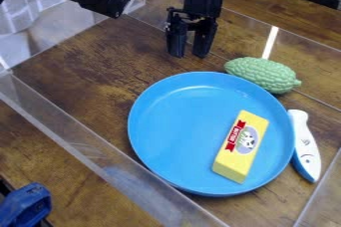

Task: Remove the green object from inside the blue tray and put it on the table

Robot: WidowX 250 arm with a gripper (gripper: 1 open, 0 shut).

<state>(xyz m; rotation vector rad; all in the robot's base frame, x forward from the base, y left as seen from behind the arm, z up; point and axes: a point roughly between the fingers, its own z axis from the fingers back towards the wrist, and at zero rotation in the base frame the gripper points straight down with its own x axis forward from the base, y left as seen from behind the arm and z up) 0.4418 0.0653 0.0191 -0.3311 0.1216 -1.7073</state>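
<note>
one blue tray [167, 121], one green object [262, 74], one yellow block [241, 145], one white-and-blue device [305, 145]

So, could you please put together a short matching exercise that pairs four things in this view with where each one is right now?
Things:
1. green object
2. yellow block
3. white and blue device
4. pincer

Places:
A. lying inside the blue tray
B. on the table beyond the tray's far rim, outside the tray
C. open, above the table beyond the tray, holding nothing
D. on the table along the tray's right rim

Pairs: 1-B, 2-A, 3-D, 4-C
</note>
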